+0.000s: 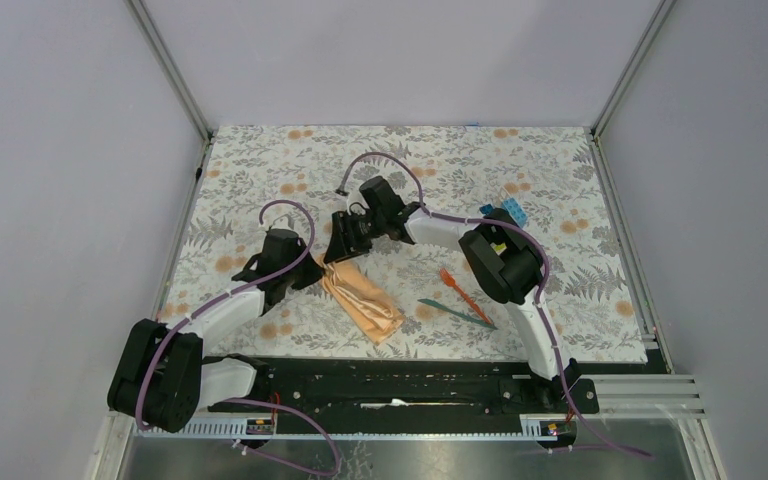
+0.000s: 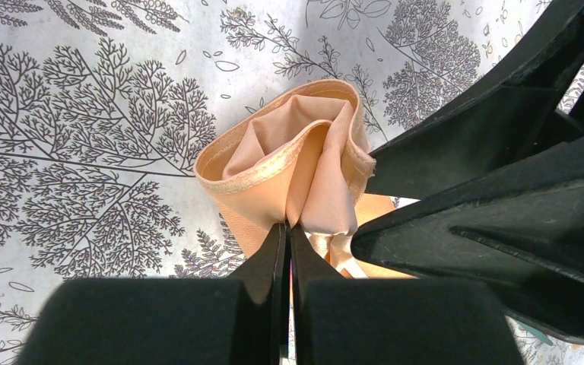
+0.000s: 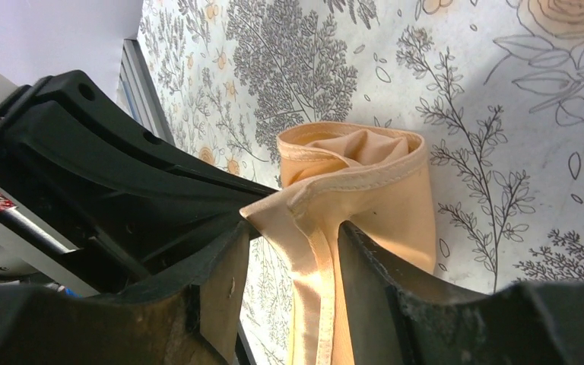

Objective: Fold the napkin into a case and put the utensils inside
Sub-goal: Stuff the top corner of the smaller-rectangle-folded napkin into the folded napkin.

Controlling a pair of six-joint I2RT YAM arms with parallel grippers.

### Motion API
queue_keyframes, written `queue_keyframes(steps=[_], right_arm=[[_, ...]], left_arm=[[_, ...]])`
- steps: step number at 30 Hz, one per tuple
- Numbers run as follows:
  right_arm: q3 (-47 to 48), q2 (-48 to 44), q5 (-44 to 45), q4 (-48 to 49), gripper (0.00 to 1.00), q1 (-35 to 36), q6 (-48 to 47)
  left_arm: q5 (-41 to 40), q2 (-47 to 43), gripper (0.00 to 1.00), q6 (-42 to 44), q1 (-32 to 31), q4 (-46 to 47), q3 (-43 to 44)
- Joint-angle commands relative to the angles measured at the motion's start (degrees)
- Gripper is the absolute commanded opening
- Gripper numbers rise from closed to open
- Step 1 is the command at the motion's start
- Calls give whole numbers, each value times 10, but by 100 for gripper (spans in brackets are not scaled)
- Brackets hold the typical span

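The peach-orange napkin (image 1: 364,301) lies as a long narrow folded packet on the mat, its far end lifted and spread into an open mouth (image 2: 289,144). My left gripper (image 2: 289,226) is shut on a pinch of cloth at that mouth's near side. My right gripper (image 3: 289,243) is open, and the napkin's hemmed edge (image 3: 315,258) stands between its fingers, against the right one. In the top view both grippers meet at the packet's far end, left (image 1: 315,270) and right (image 1: 346,243). The orange utensil (image 1: 463,291) and the teal one (image 1: 457,313) lie on the mat to the right.
The floral mat (image 1: 260,170) covers the table. A cluster of coloured blocks (image 1: 508,212) sits behind the right arm's elbow. Metal frame rails (image 1: 175,215) run along both sides, and a black base rail (image 1: 390,385) runs along the near edge.
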Motion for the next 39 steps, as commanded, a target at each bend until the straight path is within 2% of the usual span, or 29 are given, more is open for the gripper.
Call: queue_keyframes(steps=[1,10,16,21,25,31,33,36,39], right_arm=[[33,1,3,-6,51,-1,-15],[20,36,-49,53,21,14,35],[15,67,-58,56,15,39,51],[17,85,-20,20,9,48,43],[13,71,35,-23,9,48,14],[31,64,31,-23,11,56,18],[60,88,28,-21,16,62,36],[99,120,25,-73,21,52,29],[9,59,13,-5,34,36,35]], left_arm=[[8,-9,0,1,-2,26,1],[8,-7,0,-3,-2,46,15],[-2,4,0,-2,-3,61,48],[0,40,0,-10,-19,58,83],[-20,27,0,-20,-25,43,79],[-29,28,0,-34,-27,5,94],[-19,42,0,-48,-27,3,92],[-25,40,0,-61,-27,-8,73],[-41,14,0,-63,-26,-12,41]])
